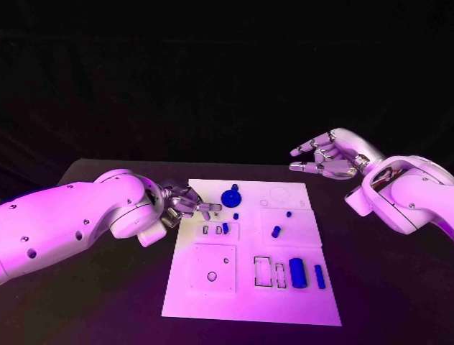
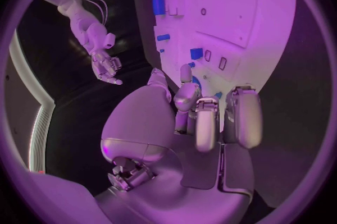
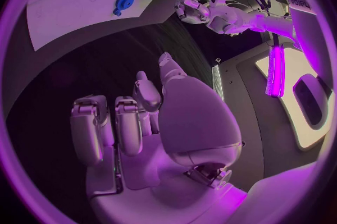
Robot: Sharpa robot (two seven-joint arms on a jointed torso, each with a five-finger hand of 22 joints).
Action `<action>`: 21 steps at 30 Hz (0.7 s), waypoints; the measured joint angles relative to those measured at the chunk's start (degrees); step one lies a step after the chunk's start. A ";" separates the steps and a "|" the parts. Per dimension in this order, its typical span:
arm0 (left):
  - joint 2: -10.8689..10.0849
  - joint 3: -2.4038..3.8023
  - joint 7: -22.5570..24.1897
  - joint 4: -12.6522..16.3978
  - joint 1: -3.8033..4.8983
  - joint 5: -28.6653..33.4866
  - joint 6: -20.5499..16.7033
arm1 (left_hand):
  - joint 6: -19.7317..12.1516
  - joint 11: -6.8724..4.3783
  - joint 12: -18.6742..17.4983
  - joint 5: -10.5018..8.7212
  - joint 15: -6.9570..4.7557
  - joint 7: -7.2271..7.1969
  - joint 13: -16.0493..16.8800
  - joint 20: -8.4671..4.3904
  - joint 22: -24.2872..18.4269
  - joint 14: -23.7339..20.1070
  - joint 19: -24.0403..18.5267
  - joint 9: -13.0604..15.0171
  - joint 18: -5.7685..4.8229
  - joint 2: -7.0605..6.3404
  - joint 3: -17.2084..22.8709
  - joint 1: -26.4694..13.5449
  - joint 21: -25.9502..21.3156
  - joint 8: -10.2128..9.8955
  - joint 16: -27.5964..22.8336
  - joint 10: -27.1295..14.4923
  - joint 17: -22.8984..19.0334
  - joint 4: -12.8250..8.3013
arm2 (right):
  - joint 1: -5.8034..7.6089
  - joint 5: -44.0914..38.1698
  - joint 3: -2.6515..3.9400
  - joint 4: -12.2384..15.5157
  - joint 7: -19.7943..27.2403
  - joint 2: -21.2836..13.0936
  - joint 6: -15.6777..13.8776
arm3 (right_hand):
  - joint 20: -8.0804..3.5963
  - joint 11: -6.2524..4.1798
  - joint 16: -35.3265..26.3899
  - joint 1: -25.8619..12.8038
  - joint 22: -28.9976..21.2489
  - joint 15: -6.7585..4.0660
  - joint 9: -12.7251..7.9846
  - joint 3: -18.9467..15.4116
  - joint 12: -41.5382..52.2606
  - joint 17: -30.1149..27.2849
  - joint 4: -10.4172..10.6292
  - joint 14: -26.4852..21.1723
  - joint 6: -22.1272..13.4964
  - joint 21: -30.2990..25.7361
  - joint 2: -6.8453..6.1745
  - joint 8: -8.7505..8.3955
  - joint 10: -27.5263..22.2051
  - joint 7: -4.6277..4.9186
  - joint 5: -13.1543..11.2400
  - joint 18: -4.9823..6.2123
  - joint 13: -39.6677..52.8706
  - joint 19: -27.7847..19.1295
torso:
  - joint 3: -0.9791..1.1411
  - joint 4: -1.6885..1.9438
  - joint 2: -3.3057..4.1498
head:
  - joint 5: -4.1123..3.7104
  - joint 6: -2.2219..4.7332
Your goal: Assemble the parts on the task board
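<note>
Board: task board (image 1: 250, 302), white plate lying flat at centre of black desk (image 1: 113, 316).
Parts, far end: round blue part (image 1: 231, 197) standing near far edge; small blue pieces (image 1: 276, 231) scattered just nearer, mid-board.
Parts, near end: two upright blue blocks (image 1: 299, 273) beside outlined rectangular recesses, toward right side of board.
Left hand (image 1: 186, 203): over left edge of board, fingers curled in toward small slots and small blue piece (image 1: 225, 228); holding anything or not, cannot tell.
Right hand (image 1: 325, 158): raised beyond far right corner of board, well apart from every part, fingers nearly closed, holding nothing.
Step in hand: judged an early one, reach for a small piece near left slots; most parts loose or unseated.
Next move: calls for fine pinch on small piece, then alignment over matching recess; risk of nudging neighbouring pieces.
</note>
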 measured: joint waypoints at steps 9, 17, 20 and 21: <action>7.16 -0.23 -5.73 -6.51 1.25 -8.25 4.78 | -1.16 -0.04 0.68 0.38 0.00 -0.17 0.86 -0.20 0.34 0.00 0.20 2.73 0.00 1.22 -0.24 1.22 0.39 2.65 0.00 0.04 -0.01 -0.08 | 0.02 0.49 -0.07 -0.84 -0.17 0.04 0.03 | 0.00 0.00 0.00 0.00 0.04 0.00 0.00 -0.17 0.00 -0.01 0.16 0.00 0.00 -0.21 0.00 0.00 0.00 0.00 0.44 0.00 -0.16 0.00 | 0.32 0.00 -0.33 | 0.53 -0.42; 11.10 -0.56 -7.46 -10.63 1.49 -10.73 7.73 | -1.87 -0.21 1.10 0.89 -0.20 -0.48 1.33 -0.20 0.33 0.20 0.20 5.14 0.00 1.23 -0.85 1.23 0.62 4.84 0.00 0.22 -0.01 -0.10 | 0.03 0.49 -0.10 -1.29 -0.34 0.16 0.02 | 0.00 -0.16 -0.23 0.96 0.04 0.00 0.00 -0.64 0.00 -0.01 0.15 0.00 0.00 -0.20 0.09 0.00 -0.16 0.00 2.21 0.00 -0.55 0.00 | 0.30 -0.05 -0.16 | 0.83 -0.58; 12.60 -0.83 -7.88 -12.05 1.51 -11.28 8.90 | -2.36 -0.21 1.10 1.15 -0.40 -0.55 1.51 -0.20 0.33 0.00 0.20 6.19 0.01 1.57 -1.60 0.89 0.66 5.84 0.00 0.21 -0.01 -0.02 | 0.03 0.49 -0.10 -1.40 -0.41 0.31 0.02 | 0.00 -0.20 -0.22 0.96 0.04 0.00 0.00 -0.64 -0.28 -0.01 0.15 0.00 0.00 -0.20 0.09 0.00 -0.20 0.00 2.43 0.00 -0.64 0.00 | 0.26 -0.05 -0.13 | 0.84 -0.66; 12.97 -0.90 -7.97 -12.39 1.51 -11.41 9.23 | -2.51 -0.33 1.10 1.16 -0.40 -0.59 1.53 -0.20 0.33 0.00 0.20 6.47 0.00 1.61 -1.81 0.86 0.83 5.96 0.00 0.34 -0.02 0.08 | 0.03 0.49 -0.10 -1.42 -0.42 0.34 0.02 | 0.00 -0.21 -0.23 0.96 0.04 0.00 0.00 -0.64 -0.28 -0.01 0.15 0.00 0.00 -0.20 0.09 0.00 -0.20 0.00 2.44 0.00 -0.64 0.00 | 0.26 -0.05 -0.12 | 0.83 -0.70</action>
